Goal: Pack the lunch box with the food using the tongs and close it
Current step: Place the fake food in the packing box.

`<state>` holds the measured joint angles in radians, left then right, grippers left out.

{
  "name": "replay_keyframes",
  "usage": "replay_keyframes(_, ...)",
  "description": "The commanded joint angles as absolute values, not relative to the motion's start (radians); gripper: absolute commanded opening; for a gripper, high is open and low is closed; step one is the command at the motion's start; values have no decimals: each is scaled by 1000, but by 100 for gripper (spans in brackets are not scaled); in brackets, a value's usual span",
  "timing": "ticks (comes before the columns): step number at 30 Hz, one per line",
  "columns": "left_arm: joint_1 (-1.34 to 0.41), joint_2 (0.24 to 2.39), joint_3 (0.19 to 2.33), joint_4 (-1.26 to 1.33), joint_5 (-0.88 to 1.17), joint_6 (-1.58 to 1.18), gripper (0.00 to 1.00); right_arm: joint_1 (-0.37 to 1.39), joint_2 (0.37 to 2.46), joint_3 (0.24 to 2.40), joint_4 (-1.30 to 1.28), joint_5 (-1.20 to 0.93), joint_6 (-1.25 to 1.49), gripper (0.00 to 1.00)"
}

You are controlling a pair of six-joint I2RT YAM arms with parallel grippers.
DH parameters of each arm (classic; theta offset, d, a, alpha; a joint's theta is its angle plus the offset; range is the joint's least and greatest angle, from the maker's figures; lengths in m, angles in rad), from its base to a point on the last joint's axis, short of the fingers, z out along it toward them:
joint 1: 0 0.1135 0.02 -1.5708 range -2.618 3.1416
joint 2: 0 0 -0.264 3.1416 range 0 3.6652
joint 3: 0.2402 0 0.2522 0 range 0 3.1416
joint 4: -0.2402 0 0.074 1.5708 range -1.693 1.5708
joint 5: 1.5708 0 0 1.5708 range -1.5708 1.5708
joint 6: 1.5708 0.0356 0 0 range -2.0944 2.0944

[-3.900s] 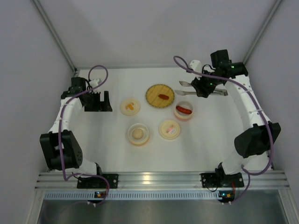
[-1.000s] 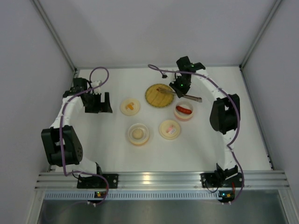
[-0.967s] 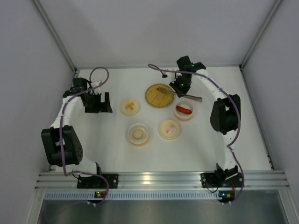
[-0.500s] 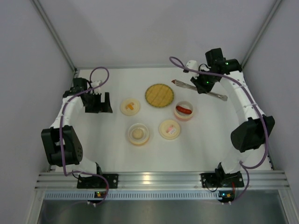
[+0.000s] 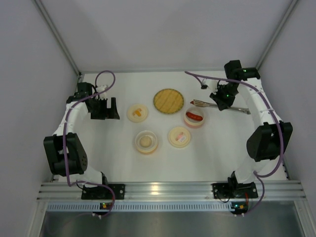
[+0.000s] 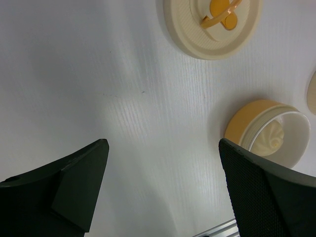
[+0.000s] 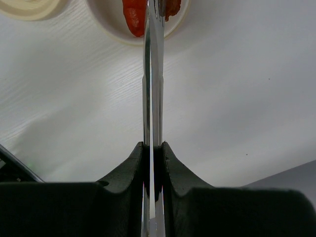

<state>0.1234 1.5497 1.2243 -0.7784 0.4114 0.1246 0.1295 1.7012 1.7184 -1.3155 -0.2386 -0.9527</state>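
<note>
My right gripper is shut on the silver tongs, which lie level and point left. A small red bit shows at their tip, at the far rim of a round cream lunch box bowl. That bowl holds a red sausage. In the right wrist view red shows on both sides of the tongs' tips; which piece is pinched I cannot tell. A second bowl holds the cream ball. My left gripper is open and empty at the far left.
The woven plate lies bare behind the bowls. Two cream lids lie flat: one with an orange mark, one with a pink mark. White walls close in the table's back and sides.
The right arm lifted the tongs off the woven plate with a red piece, swung back and right, then came forward to the sausage bowl. The plate is now bare. The left arm stayed still.
</note>
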Motion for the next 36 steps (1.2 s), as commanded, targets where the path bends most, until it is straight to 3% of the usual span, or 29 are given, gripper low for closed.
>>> replay_keyframes(1, 126, 1537, 1250, -752, 430, 120, 98, 114, 1741, 1729, -1436, -265, -986, 0)
replay_keyframes(27, 126, 1557, 1220, -721, 437, 104, 98, 114, 1790, 1652, -1391, -229, -985, 0)
replay_keyframes(36, 126, 1551, 1224, -727, 425, 114, 98, 115, 1821, 1681, -1318, -232, -933, 17)
